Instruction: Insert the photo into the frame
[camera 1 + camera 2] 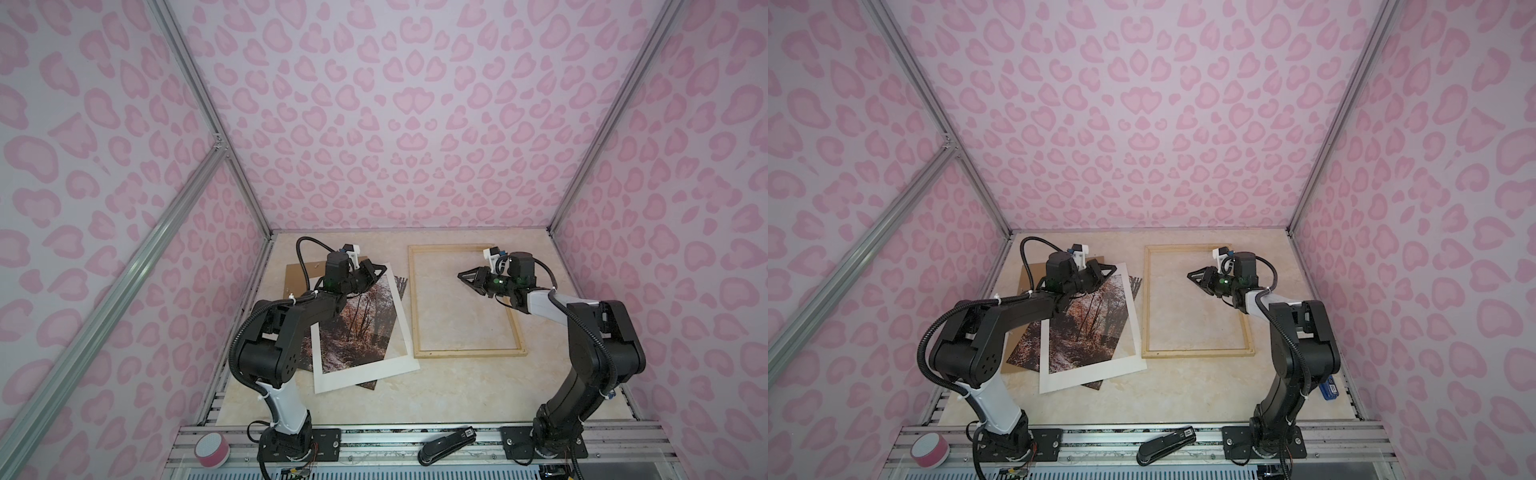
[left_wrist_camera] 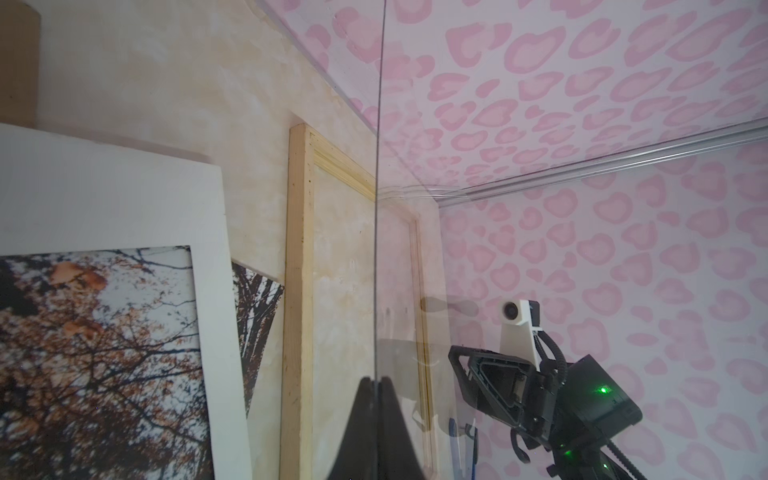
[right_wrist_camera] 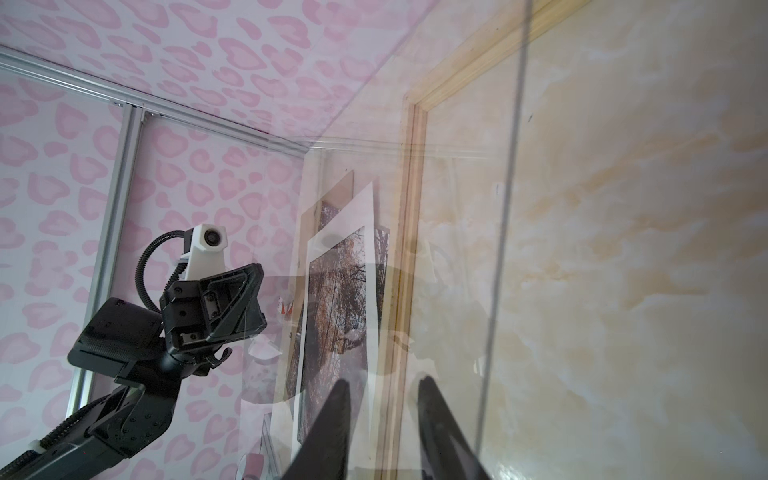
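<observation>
The photo [image 1: 353, 328], an autumn forest print, lies face up on the left of the table under a white mat border [image 1: 365, 374]; its corners stick out past the mat. To the right, the pale wood frame [image 1: 415, 299] lies flat and empty, seen in both top views [image 1: 1146, 299]. My left gripper [image 1: 384, 268] hovers over the mat's far corner. In the left wrist view it is shut [image 2: 376, 380] on the edge of a clear sheet [image 2: 379, 208]. My right gripper [image 1: 460, 275] hangs over the frame with its fingers apart [image 3: 383, 381]. The clear sheet lies across its wrist view.
A brown backing board [image 1: 297, 278] lies under the photo at the far left. On the front rail are a black stapler [image 1: 446, 444] and a pink-and-white roll [image 1: 212, 449]. A blue object [image 1: 1330, 386] sits by the right arm's base. Pink patterned walls enclose three sides.
</observation>
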Robot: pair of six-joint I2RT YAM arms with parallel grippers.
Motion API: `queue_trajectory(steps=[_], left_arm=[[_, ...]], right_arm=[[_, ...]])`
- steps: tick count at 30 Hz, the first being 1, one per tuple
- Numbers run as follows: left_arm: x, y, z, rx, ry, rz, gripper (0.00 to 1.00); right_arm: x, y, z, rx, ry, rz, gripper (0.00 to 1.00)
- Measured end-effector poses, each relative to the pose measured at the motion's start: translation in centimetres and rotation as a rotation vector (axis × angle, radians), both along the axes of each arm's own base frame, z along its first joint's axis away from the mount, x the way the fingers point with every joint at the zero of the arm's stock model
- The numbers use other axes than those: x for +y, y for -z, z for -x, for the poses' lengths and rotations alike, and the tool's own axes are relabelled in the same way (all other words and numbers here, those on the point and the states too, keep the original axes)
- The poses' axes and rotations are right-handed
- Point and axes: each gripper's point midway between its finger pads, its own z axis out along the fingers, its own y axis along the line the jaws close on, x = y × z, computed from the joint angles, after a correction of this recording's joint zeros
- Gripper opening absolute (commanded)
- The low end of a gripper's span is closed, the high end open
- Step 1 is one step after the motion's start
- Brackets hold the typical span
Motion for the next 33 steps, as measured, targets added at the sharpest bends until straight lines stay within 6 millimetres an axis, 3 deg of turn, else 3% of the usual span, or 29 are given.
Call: queue_trajectory(steps=[10, 19, 23, 27, 33], left_arm=[[-0.4, 0.0, 0.5, -0.015, -0.084, -0.027, 0.04], [-1.1, -0.2, -0.2, -0.025, -0.106, -0.018, 0.04], [-1.9, 0.4, -0.4, -0.017, -0.092, -0.021, 0.05], [-2.5, 1.1, -0.5, -0.008, -0.083, -0.027, 0.13], [-3.7, 2.4, -0.9, 0.009, -0.070, -0.043, 0.13]], right_arm=[[0.0, -0.9, -0.2, -0.016, 0.007, -0.013, 0.31], [-1.1, -1.7, -0.5, -0.021, 0.006, 0.004, 0.06], [-2.2, -3.1, -0.8, -0.040, -0.022, 0.029, 0.02], [-2.7, -4.1, -1.3, -0.059, -0.094, 0.078, 0.00], [-3.3, -2.3, -1.3, -0.026, -0.167, 0.118, 0.00]])
